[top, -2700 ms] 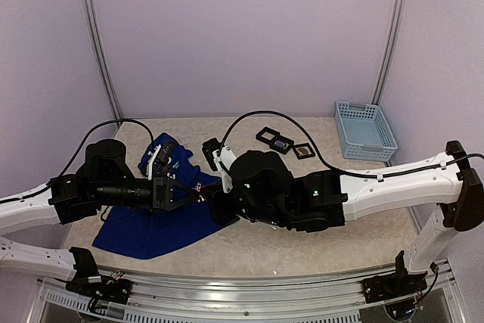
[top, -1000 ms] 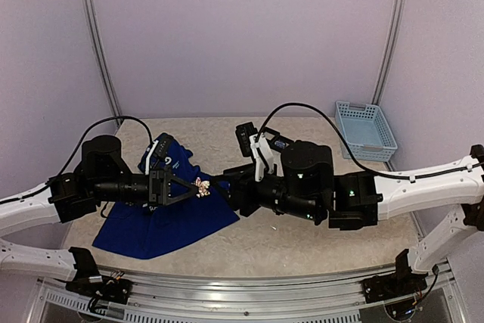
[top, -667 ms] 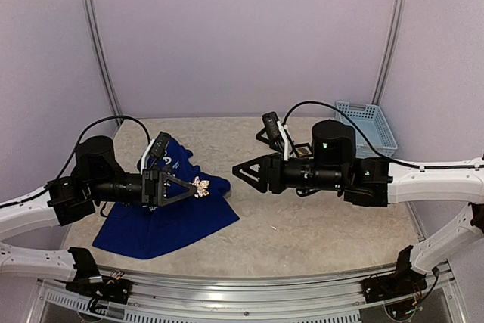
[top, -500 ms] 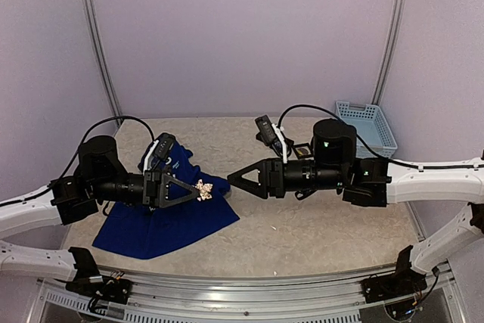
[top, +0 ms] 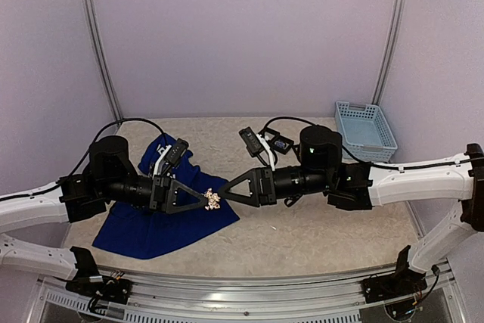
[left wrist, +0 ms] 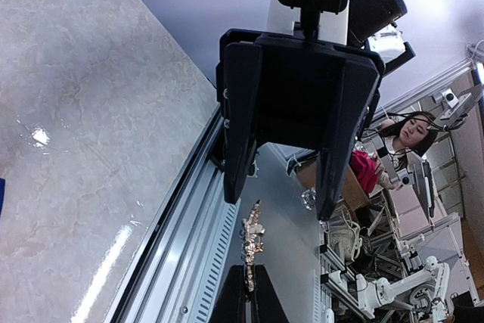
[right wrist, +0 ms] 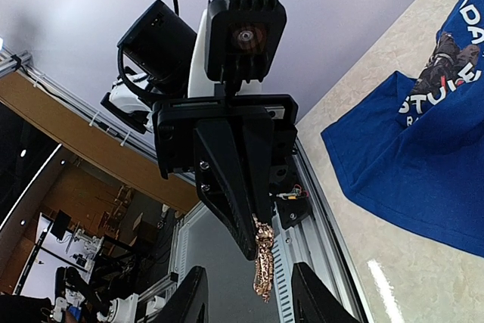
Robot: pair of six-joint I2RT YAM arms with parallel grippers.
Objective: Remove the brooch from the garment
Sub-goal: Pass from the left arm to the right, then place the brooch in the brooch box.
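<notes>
Top external view: small gold ornate metal brooch [top: 212, 200], already off the royal-blue cloth T-shirt garment [top: 151, 225], held in the air near its edge. Left gripper [top: 205, 200]: clamped on the brooch's end. Right gripper [top: 224, 198]: jaws apart, straddling the brooch. Handling note: centre the free end between the pads and close firmly before the left lets go.

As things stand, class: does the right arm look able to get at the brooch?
Probably yes. The right arm's fingers stand apart and face the brooch, which juts from the left arm's fingers, shut on it in mid-air above the garment. Nothing shows between them.
</notes>
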